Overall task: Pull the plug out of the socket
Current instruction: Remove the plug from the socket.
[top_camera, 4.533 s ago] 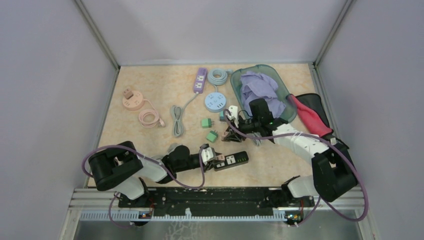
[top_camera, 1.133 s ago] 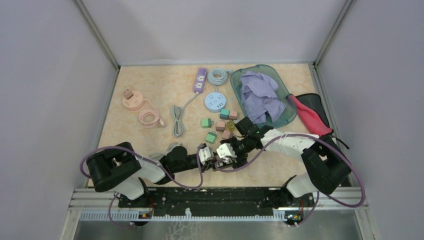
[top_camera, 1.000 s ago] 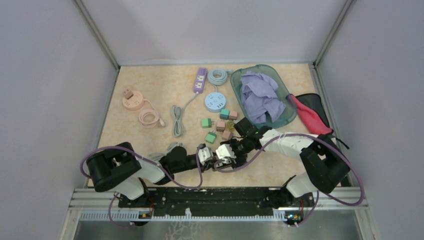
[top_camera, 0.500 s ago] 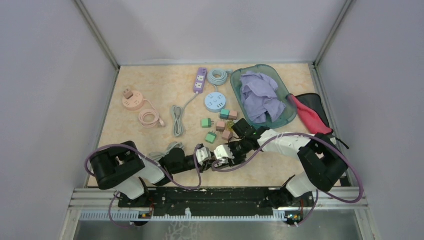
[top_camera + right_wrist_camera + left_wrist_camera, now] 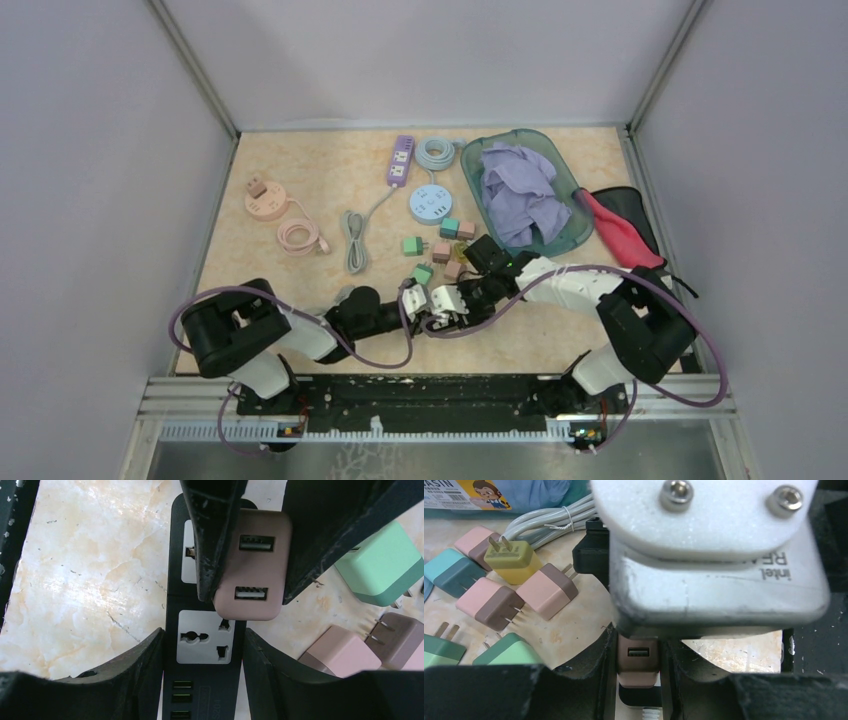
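Now the left jaws are clamping the pink-brown plug on the black power strip, lower centre of the overhead frame, while the right jaws are gripping the strip's sides. Pulling straight along the pins, without rocking, is looking safest.

Plain grey walls enclose a beige marble-patterned tabletop on three sides.
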Controlling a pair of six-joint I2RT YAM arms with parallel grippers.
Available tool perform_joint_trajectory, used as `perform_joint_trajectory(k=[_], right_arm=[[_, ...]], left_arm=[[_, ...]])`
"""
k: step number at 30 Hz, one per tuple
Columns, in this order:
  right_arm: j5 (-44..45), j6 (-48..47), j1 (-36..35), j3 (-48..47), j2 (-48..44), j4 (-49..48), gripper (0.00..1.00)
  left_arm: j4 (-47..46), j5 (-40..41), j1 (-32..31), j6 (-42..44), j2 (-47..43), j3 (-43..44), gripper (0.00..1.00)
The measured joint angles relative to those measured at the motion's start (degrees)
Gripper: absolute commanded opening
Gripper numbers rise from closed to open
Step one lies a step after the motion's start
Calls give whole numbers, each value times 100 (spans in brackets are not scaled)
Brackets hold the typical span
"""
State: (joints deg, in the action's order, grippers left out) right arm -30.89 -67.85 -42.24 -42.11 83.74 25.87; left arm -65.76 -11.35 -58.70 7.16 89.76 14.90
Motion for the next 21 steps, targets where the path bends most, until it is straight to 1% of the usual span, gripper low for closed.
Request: perform_joint_trajectory(k=[3,8,12,16,21], right_arm=[[-7,13,-4,-2,2,-17,0],[-184,59,-116,-9,118,-262,0],[-308,153,-179,-44,190,-315,0],[-328,214,-184,-111,245,-267,0],[-273,245,-184,-146,256,-201,0]], left_arm=[[-85,-66,131,-184,-9,-63,1],[-767,-520,527,-623,-7,-542,1],[-1156,-713,621,-713,-9,-809,1],[-1078,-723,551,-623,-42,-798,1],[-470,-240,190,-258,-286,-601,1]])
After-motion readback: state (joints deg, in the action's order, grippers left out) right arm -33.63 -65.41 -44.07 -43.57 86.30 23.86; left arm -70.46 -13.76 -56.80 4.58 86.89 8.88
